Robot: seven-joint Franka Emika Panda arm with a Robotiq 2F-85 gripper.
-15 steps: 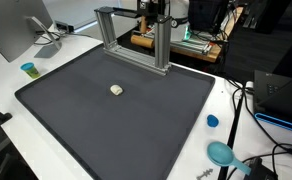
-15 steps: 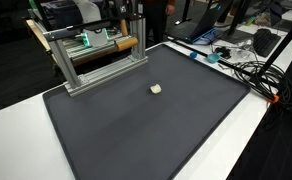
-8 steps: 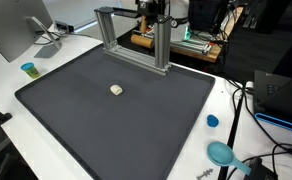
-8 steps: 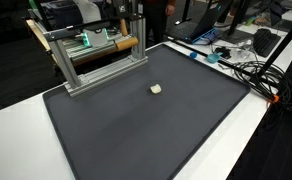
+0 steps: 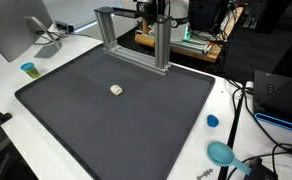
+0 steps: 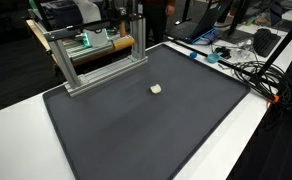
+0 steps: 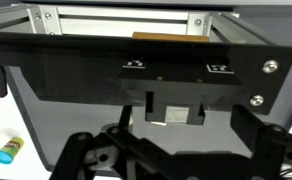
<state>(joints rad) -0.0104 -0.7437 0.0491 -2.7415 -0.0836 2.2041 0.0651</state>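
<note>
The black two-finger gripper (image 7: 176, 150) fills the bottom of the wrist view with its jaws spread wide and a tool's black mounting block ungripped between them, so it carries nothing. It hangs over the back of the table, just beside the upright aluminium-profile frame (image 5: 164, 45), near the top centre of the exterior view. The nearest loose thing is a light brown wooden bar (image 5: 146, 39), which hangs level just behind the frame. It shows at the upper middle of the wrist view (image 7: 171, 37) and in the upper left of an exterior view (image 6: 124, 44). Its handle rests on the frame. The bar probably stays put because it hangs by its handle from the frame's top plate and needs no grip. The frame stands along the far edge of the large dark grey rubber mat (image 5: 106, 125), which likely keeps the middle of the mat open. A small cream-coloured block (image 5: 116, 90) sits alone on the mat, well apart from the gripper. A small blue cup (image 5: 28, 69) and a round blue lid (image 5: 212, 121) stand off the mat on the white tabletop (image 5: 6, 95). Two small pale labels on the dark plate across the wrist view (image 7: 134, 65) are too small to read, but the red Play-Doh logo on the small blue cup can be made out.
</note>
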